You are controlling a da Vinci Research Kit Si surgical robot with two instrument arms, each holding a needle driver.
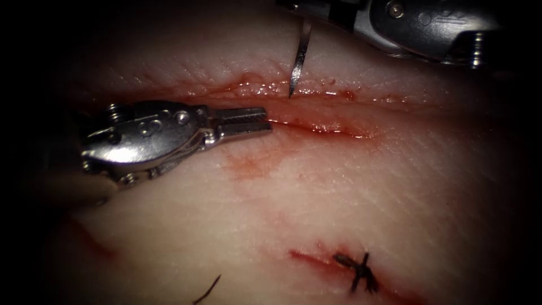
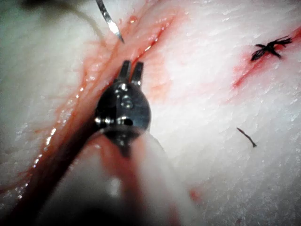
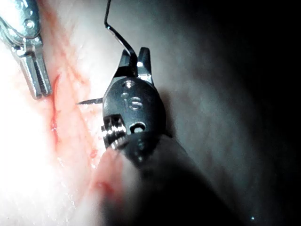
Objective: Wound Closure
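The cut (image 1: 316, 116) runs across the tissue (image 1: 350, 192), wet with red fluid. My right tool (image 1: 305, 11) comes in from the upper right, its jaws shut on the curved needle (image 1: 299, 56) near its back end. The needle hangs down with its tip at the cut's far lip, about midway along it; I cannot tell whether it has pierced the tissue. In the right wrist view the right tool (image 3: 136, 54) grips the needle, whose tip (image 3: 89, 101) pokes out beside it. My left tool (image 1: 266, 120) lies over the cut's left part, jaws slightly open and holding nothing (image 2: 130, 66).
A tied stitch with dark thread ends (image 1: 358, 271) closes a smaller red cut at the near right (image 2: 269, 47). A loose bit of dark thread (image 1: 208, 289) lies on the tissue near the front edge (image 2: 246, 137).
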